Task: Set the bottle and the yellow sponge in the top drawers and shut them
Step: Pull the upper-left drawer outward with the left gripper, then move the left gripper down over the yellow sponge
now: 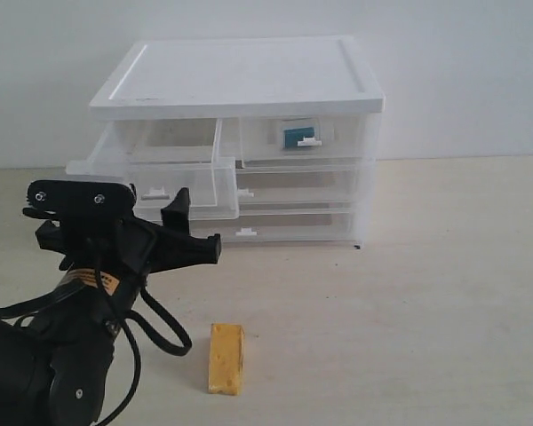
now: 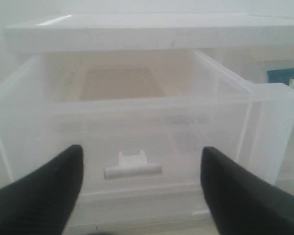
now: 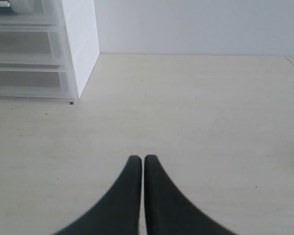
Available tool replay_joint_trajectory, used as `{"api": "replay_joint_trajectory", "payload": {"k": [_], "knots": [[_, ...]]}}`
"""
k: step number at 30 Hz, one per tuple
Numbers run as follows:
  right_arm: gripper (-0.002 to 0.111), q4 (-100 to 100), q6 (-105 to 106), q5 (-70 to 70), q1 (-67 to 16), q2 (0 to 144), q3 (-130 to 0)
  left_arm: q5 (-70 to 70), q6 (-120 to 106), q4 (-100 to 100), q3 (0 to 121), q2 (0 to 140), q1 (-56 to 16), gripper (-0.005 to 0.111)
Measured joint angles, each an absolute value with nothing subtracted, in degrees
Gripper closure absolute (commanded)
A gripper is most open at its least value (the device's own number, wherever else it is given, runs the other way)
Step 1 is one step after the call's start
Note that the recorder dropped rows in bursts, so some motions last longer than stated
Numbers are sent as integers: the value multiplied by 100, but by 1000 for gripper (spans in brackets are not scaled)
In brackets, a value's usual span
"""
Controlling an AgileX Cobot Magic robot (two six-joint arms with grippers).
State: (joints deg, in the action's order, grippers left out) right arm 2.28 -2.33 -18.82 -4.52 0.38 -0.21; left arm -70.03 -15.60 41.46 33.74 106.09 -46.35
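My left gripper (image 2: 142,151) has its fingers spread wide with nothing between them. It's sitting right in front of the top left drawer (image 2: 137,117), lined up with the little white tab handle (image 2: 132,170) but not touching it. That drawer is pulled out of the cabinet (image 1: 240,75). The top right drawer (image 1: 262,142) is shut, and I can see the bottle (image 1: 297,137) through its front, teal label showing. The yellow sponge (image 1: 226,358) lies on the table (image 1: 444,293) near the left arm, well in front of the cabinet. My right gripper (image 3: 143,164) is pinched closed on nothing, well above the table, out in front and to the right of the cabinet.
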Motion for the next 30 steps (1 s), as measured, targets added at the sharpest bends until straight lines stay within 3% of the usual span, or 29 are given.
{"api": "replay_joint_trajectory", "payload": {"k": [6,16,30], "knots": [[108,228,-233,-1882,-452,38,-21,-6787,-1666,4212,3374,10609,-4645,27],[108,228,-233,-1892,-452,38,-21,-4952,-2082,4769,3361,9828,-4645,27],[108,228,-233,-1892,-452,38,-21,-1675,-5739,7177,3361,8361,-4645,27]]}}
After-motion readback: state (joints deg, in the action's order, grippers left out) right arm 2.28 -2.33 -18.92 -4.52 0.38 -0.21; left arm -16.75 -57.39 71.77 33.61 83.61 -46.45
